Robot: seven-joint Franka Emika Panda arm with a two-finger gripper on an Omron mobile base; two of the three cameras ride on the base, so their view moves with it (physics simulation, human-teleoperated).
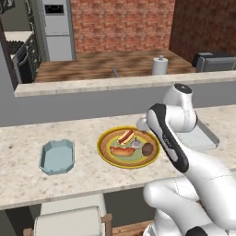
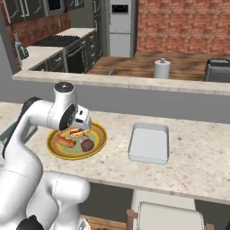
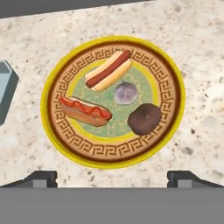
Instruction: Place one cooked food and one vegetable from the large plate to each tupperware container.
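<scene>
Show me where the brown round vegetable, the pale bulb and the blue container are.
brown round vegetable (image 3: 145, 118), hand view, middle of its top.
pale bulb (image 3: 125, 92), hand view, its centre.
blue container (image 1: 57, 156), left base view, its floor.

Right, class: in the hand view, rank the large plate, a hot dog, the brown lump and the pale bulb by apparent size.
1. large plate
2. hot dogs, which look alike and longer than the lump
3. brown lump
4. pale bulb, the smallest
</scene>
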